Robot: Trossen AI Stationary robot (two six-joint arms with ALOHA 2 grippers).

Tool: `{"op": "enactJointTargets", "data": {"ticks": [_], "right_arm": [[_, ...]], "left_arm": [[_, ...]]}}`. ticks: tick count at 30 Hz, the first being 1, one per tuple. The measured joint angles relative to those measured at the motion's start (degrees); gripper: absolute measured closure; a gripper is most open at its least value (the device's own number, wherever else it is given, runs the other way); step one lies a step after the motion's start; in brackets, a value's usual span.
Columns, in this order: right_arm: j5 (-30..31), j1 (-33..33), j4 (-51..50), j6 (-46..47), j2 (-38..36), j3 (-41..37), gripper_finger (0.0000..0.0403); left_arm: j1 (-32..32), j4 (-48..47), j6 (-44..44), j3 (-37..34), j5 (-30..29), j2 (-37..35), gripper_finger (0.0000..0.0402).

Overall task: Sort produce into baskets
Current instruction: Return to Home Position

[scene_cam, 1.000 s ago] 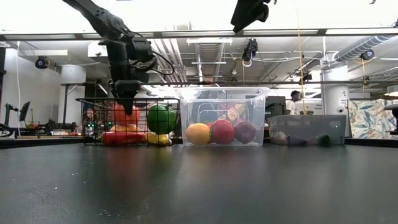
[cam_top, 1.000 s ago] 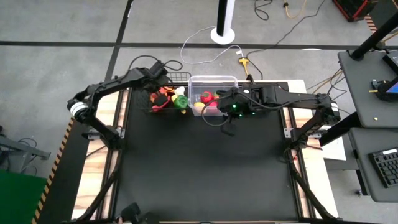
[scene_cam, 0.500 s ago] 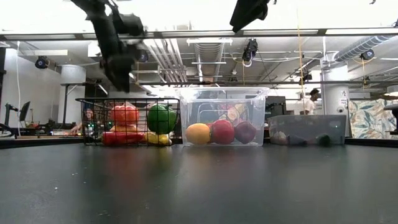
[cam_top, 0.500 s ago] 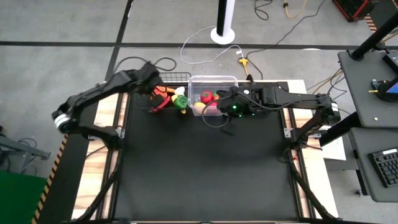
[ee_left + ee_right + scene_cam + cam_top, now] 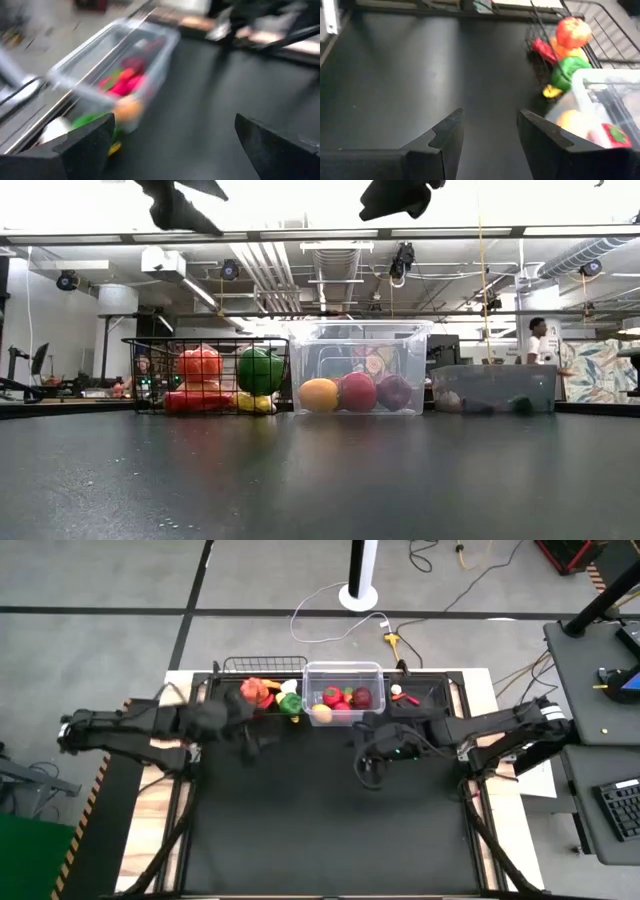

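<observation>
The produce is spread over three baskets along the table's far edge. The black wire basket (image 5: 262,692) holds a red-orange fruit (image 5: 200,364), a green pepper (image 5: 260,369) and yellow and white pieces. The clear bin (image 5: 343,693) holds an orange, red and dark-red fruit (image 5: 357,392). The low dark tray (image 5: 420,697) holds a few small pieces. My left gripper (image 5: 252,743) is open and empty, near side of the wire basket. My right gripper (image 5: 370,768) is open and empty, near side of the clear bin. Both hang above the black table.
The black table top (image 5: 330,830) stretches from the baskets to the near edge. Wooden side boards (image 5: 160,800) flank it. Cables lie on the floor beyond the far edge. A person (image 5: 540,340) stands far off in the room behind.
My left gripper has risen from over the wire basket and drawn back toward the table's near and left side. My right gripper has drawn back from the clear bin toward the near edge. The produce in the baskets has stayed put.
</observation>
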Motion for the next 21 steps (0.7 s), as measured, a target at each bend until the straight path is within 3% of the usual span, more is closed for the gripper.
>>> {"op": "enactJointTargets", "data": {"ticks": [4,7,9,13,17,21], "right_arm": [[0.06,1.65,10.17,-0.17,-3.19,-8.82,0.0229],[0.04,1.88,14.71,-0.3,-6.52,-14.68,0.0229],[0.06,1.85,16.82,-0.42,-9.31,-18.01,0.0229],[0.11,1.72,19.96,-1.68,-15.57,-24.06,0.0229],[0.1,1.72,25.2,-3.73,-21.84,-30.09,0.0229],[0.13,1.7,31.2,-4.61,-27.0,-35.86,0.0229]], "left_arm": [[-13.19,10.35,-0.35,-6.38,-9.9,-1.08,0.0009],[-19.27,9.78,-1.99,-9.55,-22.38,-1.34,0.0009],[-21.37,9.43,-2.61,-11.66,-27.38,-1.98,0.0009],[-21.68,12.36,-2.03,-15.05,-27.27,-3.74,0.0009],[-18.75,26.56,3.77,-21.35,-26.69,-5.73,0.0009],[-13.24,35.82,8.08,-27.55,-20.95,-8.0,0.0009]]}}
